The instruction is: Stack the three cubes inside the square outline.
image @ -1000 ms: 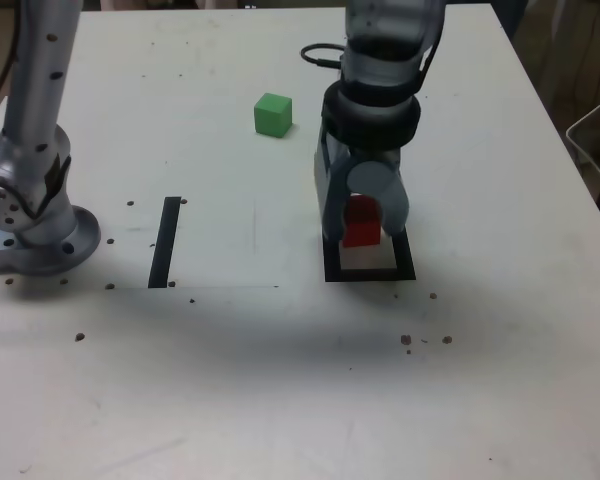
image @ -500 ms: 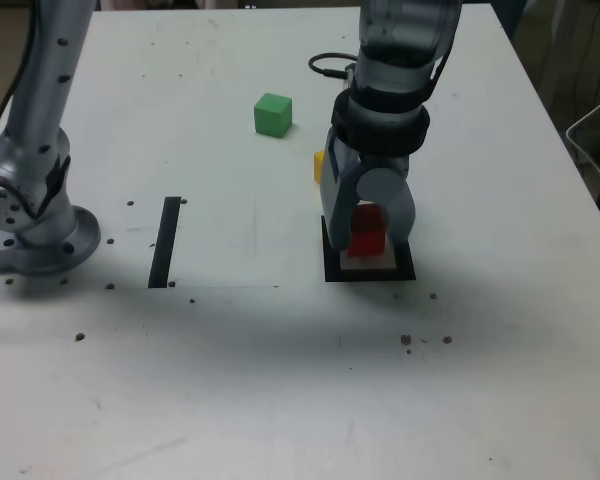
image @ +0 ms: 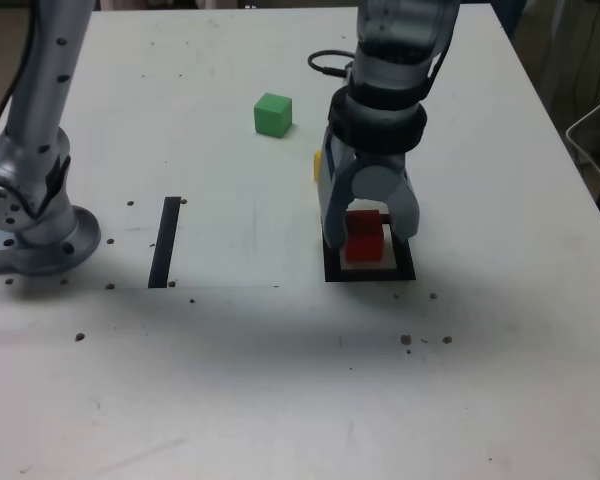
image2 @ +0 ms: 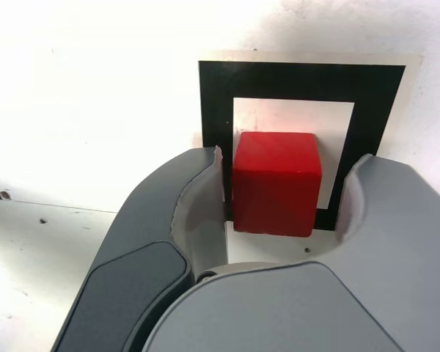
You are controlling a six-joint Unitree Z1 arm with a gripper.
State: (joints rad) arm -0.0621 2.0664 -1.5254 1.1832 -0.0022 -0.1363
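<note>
Sitting inside the square outline (image: 370, 273), the red cube (image: 363, 238) is placed; the gripper (image: 368, 232) straddles it released, green cube (image: 272, 114) and yellow cube (image: 319, 165) beyond, unstacked.

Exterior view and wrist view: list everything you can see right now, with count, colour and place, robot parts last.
red cube: 1, red, inside the square outline, between the gripper's jaws
square outline: 1, black tape with white centre, on the table
green cube: 1, green, far side of the table, apart from the rest
yellow cube: 1, yellow, mostly hidden behind the arm
tape strip: 1, black, toward the exterior view's left
table: 1, white, speckled
cable: 1, black, behind the arm
gripper: 1, grey, open around the red cube
arm base: 1, grey, exterior view's left
</note>
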